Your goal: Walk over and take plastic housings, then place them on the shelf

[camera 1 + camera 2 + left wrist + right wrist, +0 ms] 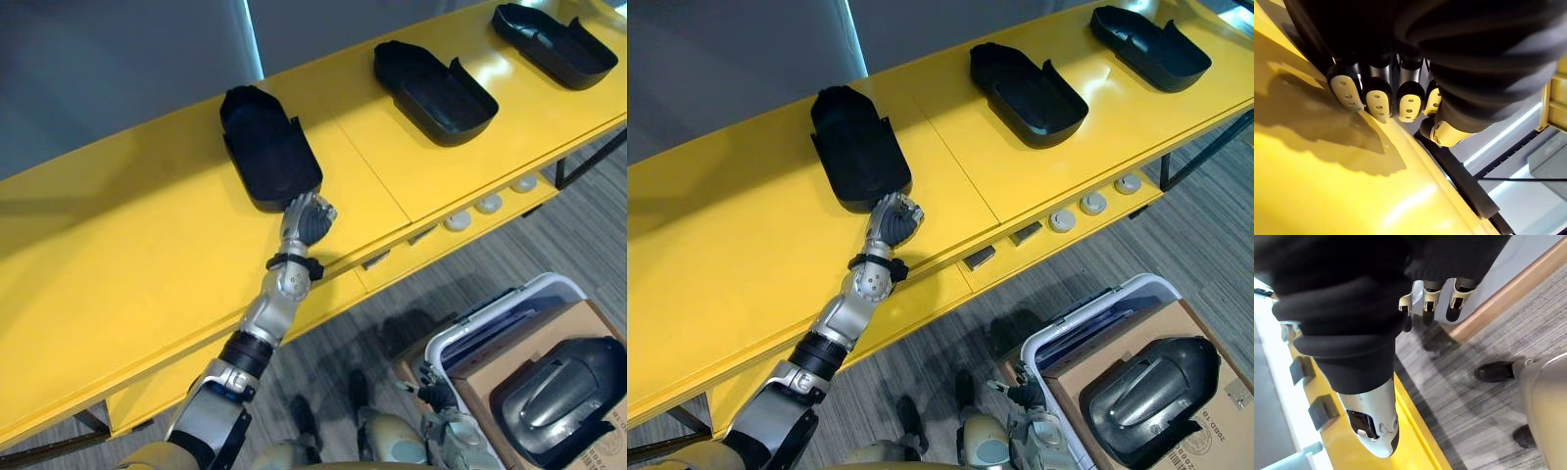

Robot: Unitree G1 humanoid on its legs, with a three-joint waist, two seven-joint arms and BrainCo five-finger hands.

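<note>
Left hand point(312, 217) sits centre frame on the yellow shelf point(118, 274), fingers curled, empty, just beside the nearest housing point(266, 147); middle housing point(436, 93) and far housing point(554, 44) run toward upper right. Right hand point(438, 396) hangs lower right, fingers loose.

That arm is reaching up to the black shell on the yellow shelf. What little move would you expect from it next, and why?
Probably drawing the left hand back off the yellow shelf. The nearest plastic housing already lies flat on it, in line with two more housings, and another housing waits in the cardboard box by the right hand.
</note>
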